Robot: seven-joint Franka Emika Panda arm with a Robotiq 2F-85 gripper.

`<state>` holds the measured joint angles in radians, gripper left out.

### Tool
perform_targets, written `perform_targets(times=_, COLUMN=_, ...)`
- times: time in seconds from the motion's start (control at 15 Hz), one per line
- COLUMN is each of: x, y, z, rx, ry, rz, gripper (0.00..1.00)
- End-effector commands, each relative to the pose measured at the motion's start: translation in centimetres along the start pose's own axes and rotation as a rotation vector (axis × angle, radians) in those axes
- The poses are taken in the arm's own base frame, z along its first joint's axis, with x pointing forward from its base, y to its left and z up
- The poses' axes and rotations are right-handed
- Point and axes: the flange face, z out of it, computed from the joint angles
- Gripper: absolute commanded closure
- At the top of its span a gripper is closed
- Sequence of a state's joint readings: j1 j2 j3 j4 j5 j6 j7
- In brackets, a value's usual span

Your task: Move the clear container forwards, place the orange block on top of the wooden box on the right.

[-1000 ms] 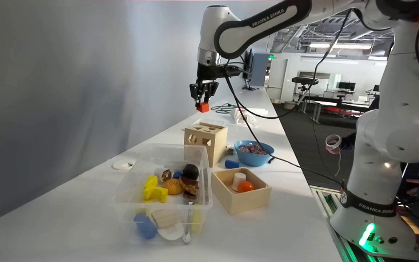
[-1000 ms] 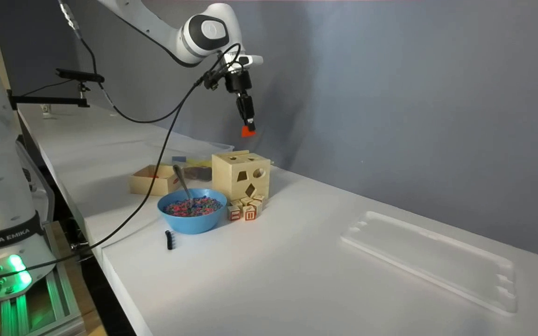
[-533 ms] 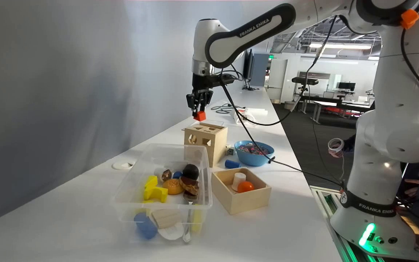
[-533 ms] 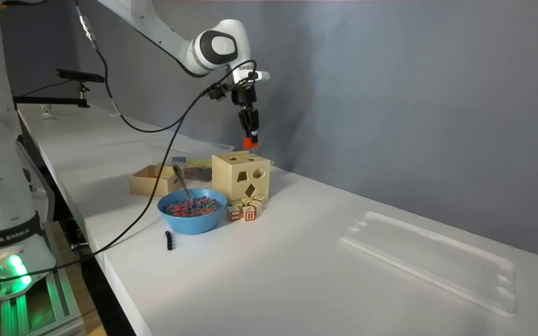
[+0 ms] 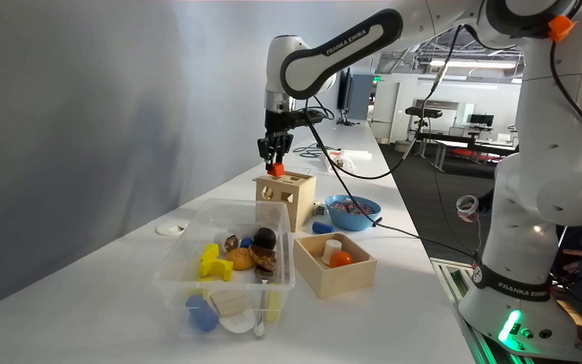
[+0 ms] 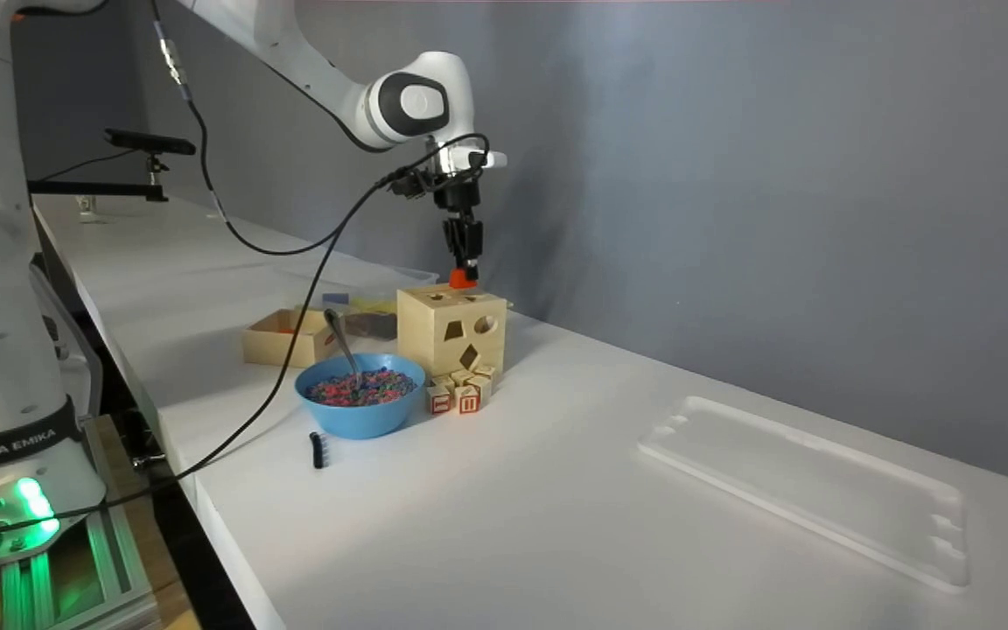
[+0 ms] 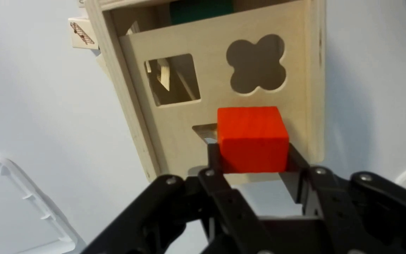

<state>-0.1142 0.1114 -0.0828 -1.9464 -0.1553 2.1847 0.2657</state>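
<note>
Evidently the hand grips the orange block.
Directly below it lies the wooden shape-sorter box; whether touching, I cannot tell.

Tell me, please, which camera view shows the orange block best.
The wrist view: the orange block looks largest, two faces visible, in the gripper. Both exterior views show it small, partly hidden, over the wooden shape sorter.

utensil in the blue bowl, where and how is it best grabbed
Probably by its upper handle, from above, with the end effector closing across the narrow width: in an exterior view the handle slants up past the rim of the blue bowl, while its lower end is hidden among small loose pieces. The held orange block would need releasing first.
</note>
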Motion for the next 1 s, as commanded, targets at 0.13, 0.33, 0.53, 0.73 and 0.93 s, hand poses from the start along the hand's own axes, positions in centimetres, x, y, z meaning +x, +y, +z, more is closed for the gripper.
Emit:
perform_targets(times=0.13, x=0.4, y=0.0, z=0.5, rx=0.029, ry=-0.03, rz=-0.043, gripper=0.31)
perform_targets(times=0.33, x=0.4, y=0.0, z=0.0, rx=0.023, ry=-0.025, rz=-0.045, gripper=0.16)
perform_targets(times=0.53, x=0.0, y=-0.5, z=-3.1, rx=0.014, ry=0.038, rz=-0.078, gripper=0.0)
perform_targets(times=0.73, x=-0.8, y=-1.5, z=-6.9, rx=-0.015, ry=0.126, rz=-0.152, gripper=0.0)
perform_targets(times=0.93, x=-0.3, y=-2.0, z=-7.1, rx=-0.009, ry=0.129, rz=-0.143, gripper=0.0)
